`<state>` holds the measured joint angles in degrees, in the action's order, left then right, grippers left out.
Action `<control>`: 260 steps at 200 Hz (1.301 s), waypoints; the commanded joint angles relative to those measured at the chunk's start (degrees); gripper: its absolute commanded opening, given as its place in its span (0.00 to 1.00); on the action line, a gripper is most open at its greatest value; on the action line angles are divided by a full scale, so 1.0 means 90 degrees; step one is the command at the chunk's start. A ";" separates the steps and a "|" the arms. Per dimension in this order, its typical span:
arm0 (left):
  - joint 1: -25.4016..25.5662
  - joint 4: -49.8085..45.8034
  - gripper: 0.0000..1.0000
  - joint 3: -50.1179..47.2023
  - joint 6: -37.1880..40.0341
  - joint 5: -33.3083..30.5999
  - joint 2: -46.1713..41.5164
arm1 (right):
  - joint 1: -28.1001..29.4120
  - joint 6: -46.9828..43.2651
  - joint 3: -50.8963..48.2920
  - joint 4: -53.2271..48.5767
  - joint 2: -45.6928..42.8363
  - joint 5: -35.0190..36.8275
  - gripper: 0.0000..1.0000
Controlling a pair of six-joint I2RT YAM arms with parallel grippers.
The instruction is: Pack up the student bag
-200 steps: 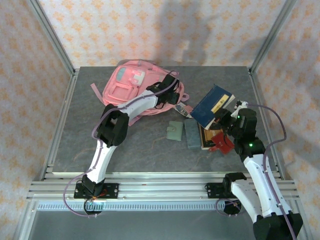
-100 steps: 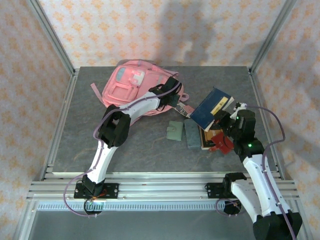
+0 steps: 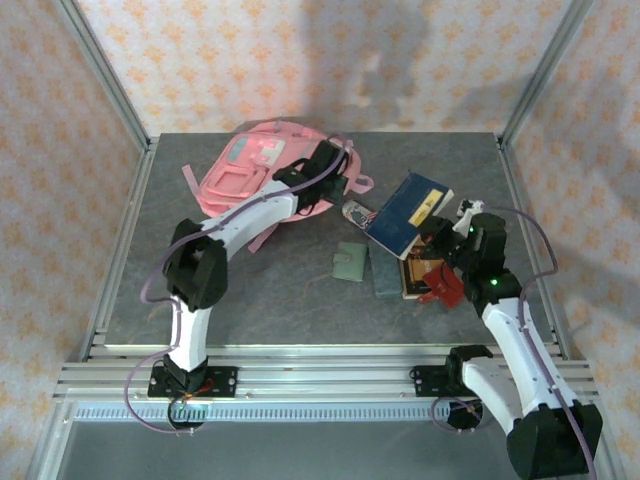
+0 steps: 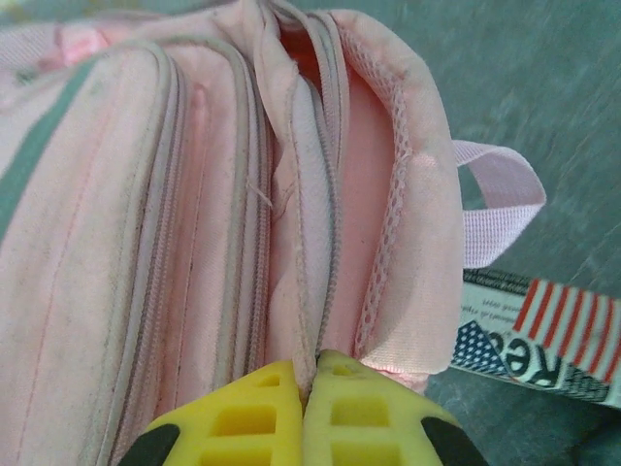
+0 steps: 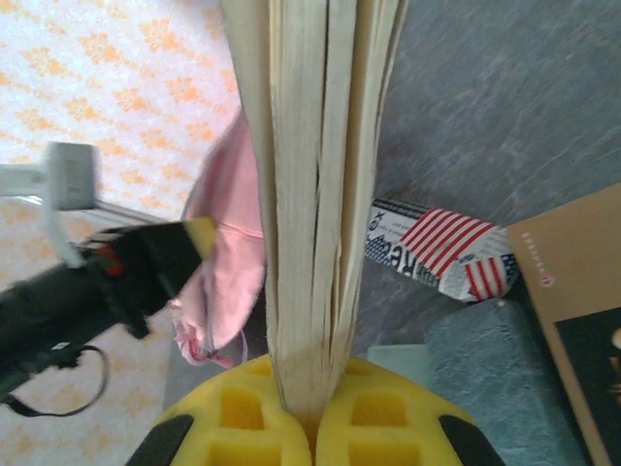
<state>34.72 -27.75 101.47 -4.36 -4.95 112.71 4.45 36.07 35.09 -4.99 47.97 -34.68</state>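
- Fabric of the student bag (image 3: 250, 170) looks soft, floppy and light; it is best taken at the firmer zip rim or a strap.
- Pink, with grey striping and a pale front patch, it lies at the back of the table (image 3: 280, 300), left of centre, mouth agape.
- Its opening rim is pinched by the left gripper (image 4: 309, 383); the right gripper (image 5: 309, 427) clamps a blue book (image 3: 408, 212).

Lab cell: aluminium frame (image 3: 107, 70), papered walls (image 3: 300, 60)

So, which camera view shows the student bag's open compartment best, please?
The left wrist view: it looks closely into the student bag's unzipped compartment, with lining and mesh visible. The top external view shows the whole bag from above, with the left arm covering the opening. The right wrist view catches a pink edge beside the book.
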 commanded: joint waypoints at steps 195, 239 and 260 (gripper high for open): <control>0.0029 0.0716 0.47 -0.2271 -0.0183 0.0370 -0.1145 | 0.0080 0.0293 -0.0295 0.0910 -0.0041 -0.0427 0.00; 0.0125 0.0883 0.54 -0.2336 0.0057 -0.0716 -0.0621 | 0.0082 0.0250 -0.0331 0.0800 -0.0183 -0.0376 0.00; 0.0136 0.1146 0.55 -0.2534 0.0112 -0.1102 -0.0474 | 0.0077 0.0249 -0.0354 0.0825 -0.0176 -0.0397 0.00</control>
<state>35.46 -20.49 80.09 -5.39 -7.16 107.15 4.82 38.37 32.08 -0.38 47.53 -37.95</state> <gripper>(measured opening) 0.547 0.052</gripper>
